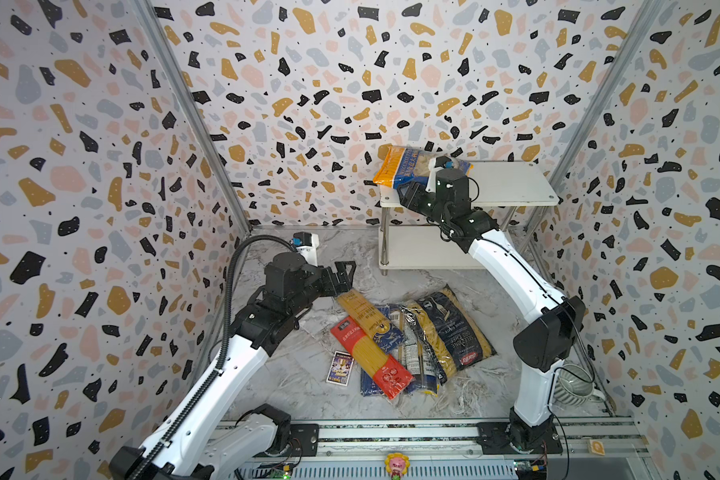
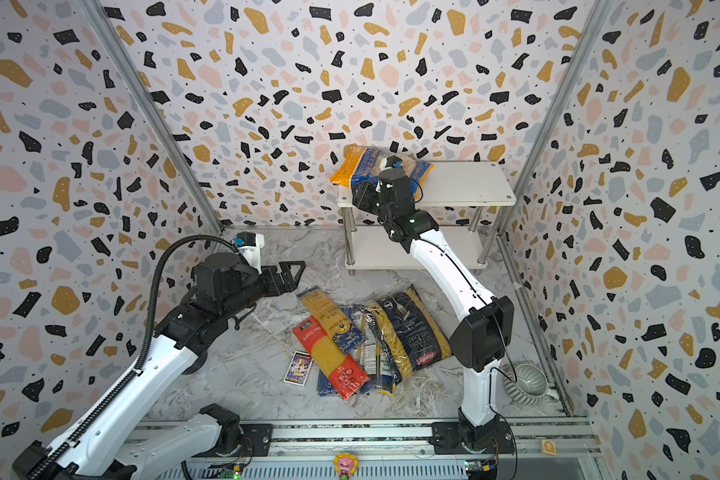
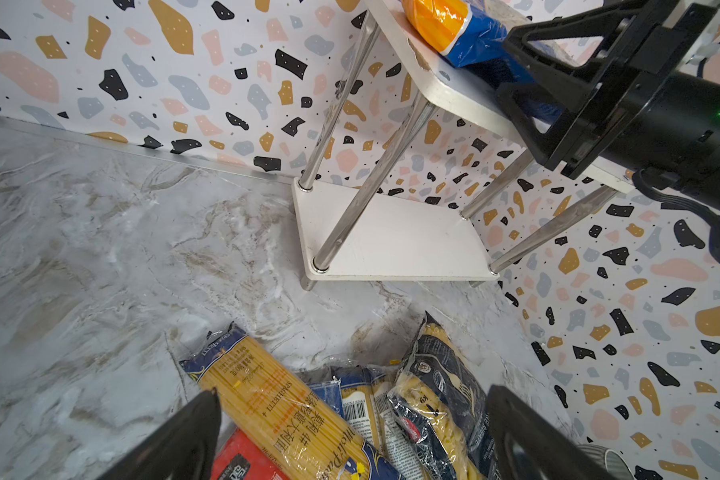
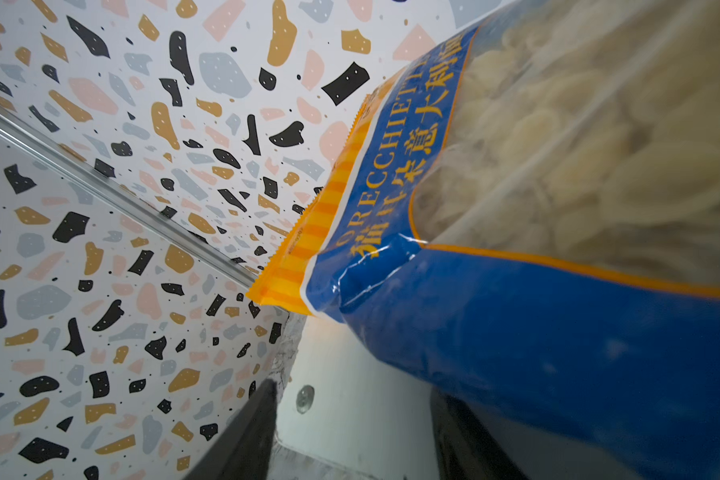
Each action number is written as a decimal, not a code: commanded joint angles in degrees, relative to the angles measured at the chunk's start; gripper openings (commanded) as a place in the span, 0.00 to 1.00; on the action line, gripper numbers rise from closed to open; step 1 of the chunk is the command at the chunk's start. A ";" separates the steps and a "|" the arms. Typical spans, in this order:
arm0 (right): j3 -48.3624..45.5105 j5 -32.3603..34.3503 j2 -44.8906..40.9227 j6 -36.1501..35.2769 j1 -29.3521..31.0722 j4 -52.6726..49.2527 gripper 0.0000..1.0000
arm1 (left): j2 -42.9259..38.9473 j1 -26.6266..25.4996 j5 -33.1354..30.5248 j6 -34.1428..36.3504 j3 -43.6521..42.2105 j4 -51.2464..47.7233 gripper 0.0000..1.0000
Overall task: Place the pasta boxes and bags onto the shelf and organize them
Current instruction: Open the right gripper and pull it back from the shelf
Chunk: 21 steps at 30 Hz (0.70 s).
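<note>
The white two-tier shelf (image 1: 512, 183) (image 2: 466, 183) (image 3: 391, 241) stands at the back right. A blue-orange bag of pale shells (image 1: 408, 164) (image 2: 362, 166) (image 3: 454, 29) (image 4: 516, 332) lies on the left end of its top board and overhangs the edge. My right gripper (image 1: 408, 195) (image 2: 360, 195) (image 4: 354, 388) is at that board's front left corner. Its jaws stand apart over bare board, and the bag's blue end rests by one finger. On the floor lie the navy penne bag (image 1: 454, 328) (image 3: 437, 395) and several spaghetti packs (image 1: 366, 332) (image 3: 275, 399). My left gripper (image 1: 346, 270) (image 2: 294, 272) (image 3: 352, 390) hovers open above the pile's far end.
A small purple card (image 1: 339, 368) lies left of the pile. A grey ribbed round object (image 1: 574, 386) sits by the right wall behind the right arm. The arms' base rail (image 1: 391, 432) runs along the front. Patterned walls close in on three sides. The shelf's lower board (image 3: 412, 249) is bare.
</note>
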 commanded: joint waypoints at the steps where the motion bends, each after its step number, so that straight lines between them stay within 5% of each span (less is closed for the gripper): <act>1: -3.90 -0.09 -6.53 0.01 -1.61 2.00 0.61 | -1.36 0.33 0.48 0.98 -0.73 1.81 0.99; 6: -5.40 -4.42 -8.85 -0.77 -3.69 1.18 0.63 | -1.48 0.39 0.48 0.63 -0.52 1.87 0.99; 14: -7.62 -7.93 -14.75 -6.22 -2.06 -0.78 0.80 | -1.93 0.33 0.39 -0.67 -1.83 3.26 0.99; 21: -26.18 -5.66 -30.32 -8.59 -0.44 -0.79 0.83 | -2.82 -1.57 -2.54 -1.25 -5.35 3.44 0.99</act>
